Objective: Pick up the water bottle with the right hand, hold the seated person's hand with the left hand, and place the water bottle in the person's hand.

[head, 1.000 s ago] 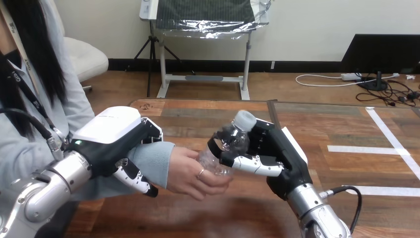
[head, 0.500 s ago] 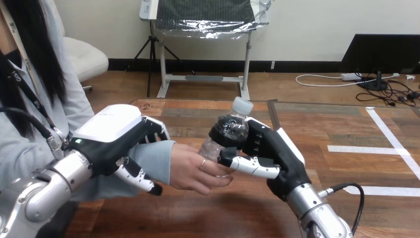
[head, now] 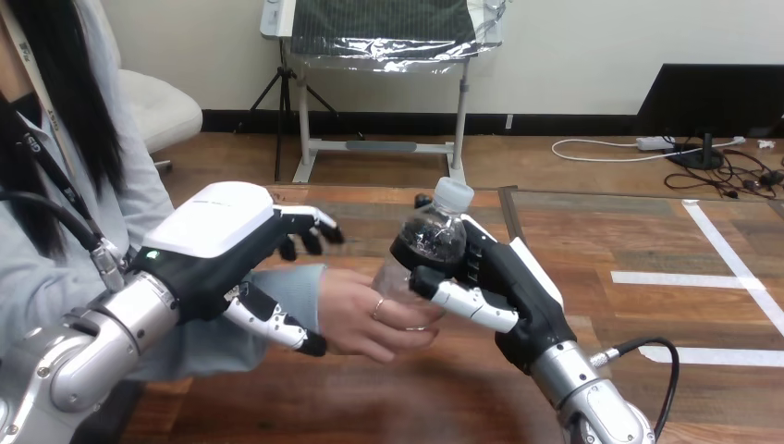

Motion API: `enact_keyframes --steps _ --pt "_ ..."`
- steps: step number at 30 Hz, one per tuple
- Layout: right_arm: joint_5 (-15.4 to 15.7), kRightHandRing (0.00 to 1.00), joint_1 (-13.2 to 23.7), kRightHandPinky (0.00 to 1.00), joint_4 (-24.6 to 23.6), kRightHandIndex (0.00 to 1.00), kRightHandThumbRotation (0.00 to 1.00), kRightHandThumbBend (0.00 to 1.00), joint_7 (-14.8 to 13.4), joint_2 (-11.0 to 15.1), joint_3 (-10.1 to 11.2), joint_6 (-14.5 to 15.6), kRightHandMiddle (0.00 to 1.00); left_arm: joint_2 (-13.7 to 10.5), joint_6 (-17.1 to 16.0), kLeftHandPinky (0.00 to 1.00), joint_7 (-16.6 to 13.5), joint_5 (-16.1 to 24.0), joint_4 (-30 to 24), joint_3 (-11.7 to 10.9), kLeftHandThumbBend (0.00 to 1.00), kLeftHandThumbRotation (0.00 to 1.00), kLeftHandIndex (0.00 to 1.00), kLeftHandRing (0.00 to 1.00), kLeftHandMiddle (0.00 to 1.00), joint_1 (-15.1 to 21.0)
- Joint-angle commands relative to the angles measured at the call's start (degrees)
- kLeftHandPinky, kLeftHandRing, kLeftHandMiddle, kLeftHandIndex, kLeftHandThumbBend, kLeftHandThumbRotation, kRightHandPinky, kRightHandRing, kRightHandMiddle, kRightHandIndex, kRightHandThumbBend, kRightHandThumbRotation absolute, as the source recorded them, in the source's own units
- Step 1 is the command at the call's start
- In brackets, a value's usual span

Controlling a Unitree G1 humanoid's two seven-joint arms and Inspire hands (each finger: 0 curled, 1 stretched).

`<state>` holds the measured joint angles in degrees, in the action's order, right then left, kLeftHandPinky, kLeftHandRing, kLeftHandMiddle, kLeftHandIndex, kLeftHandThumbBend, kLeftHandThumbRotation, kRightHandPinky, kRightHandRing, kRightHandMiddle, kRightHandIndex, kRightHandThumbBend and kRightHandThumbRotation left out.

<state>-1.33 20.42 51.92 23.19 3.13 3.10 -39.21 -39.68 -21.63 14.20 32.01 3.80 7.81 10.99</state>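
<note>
Well, right robot hand (head: 507, 279) is letting go of the crinkled, white-capped water bottle (head: 427, 242)

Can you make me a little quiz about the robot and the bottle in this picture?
1. True or false: the water bottle is upside down.
2. What holds the bottle's lower end? A) the person's hand B) a cup C) a stand
3. Which robot hand is opening to let go of the bottle?
Key: 1 false; 2 A; 3 the right robot hand.
</note>
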Motion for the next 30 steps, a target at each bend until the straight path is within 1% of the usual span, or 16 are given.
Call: enact_keyframes --steps 1,3,7,12,22,30 --pt "-0.45 0.89 4.46 0.94 -0.15 0.93 0.54 0.95 -0.87 2.10 0.70 -1.14 0.87 -0.29 0.01 0.64 -1.02 -0.70 -2.05 -1.80 1.00 0.35 0.82 0.71 0.76 -0.19" --pt "-0.50 0.88 4.53 0.94 -0.18 0.93 0.55 0.95 -0.92 2.35 0.76 -0.83 0.87 -0.33 0.30 0.67 -0.87 -0.84 -2.27 -1.91 1.00 0.37 0.83 0.73 0.78 -0.67" --pt "-0.85 0.88 4.68 0.94 -0.01 0.93 0.55 0.95 -0.79 2.71 0.92 -0.47 0.87 -0.30 0.05 0.71 -1.39 -0.60 -2.18 -1.98 1.00 0.38 0.85 0.76 0.80 -1.29" --pt "-0.71 0.88 4.69 0.94 -0.07 0.93 0.55 0.96 -1.33 3.33 0.92 -0.03 0.87 -0.08 1.10 0.76 -1.39 -0.31 -2.93 -2.23 1.00 0.41 0.86 0.80 0.83 -2.49" --pt "-0.93 0.88 4.72 0.93 0.27 0.94 0.56 0.96 -1.59 4.30 0.86 0.00 0.87 -0.05 0.71 0.81 -2.81 -0.11 -3.00 -2.49 1.00 0.45 0.90 0.84 0.87 -4.41" --pt "-1.39 0.88 4.77 0.92 0.80 0.94 0.56 0.95 -1.22 4.86 0.96 -0.04 0.87 0.02 1.92 0.86 -2.87 0.19 -4.19 -2.77 1.00 0.48 0.93 0.89 0.91 -6.23"
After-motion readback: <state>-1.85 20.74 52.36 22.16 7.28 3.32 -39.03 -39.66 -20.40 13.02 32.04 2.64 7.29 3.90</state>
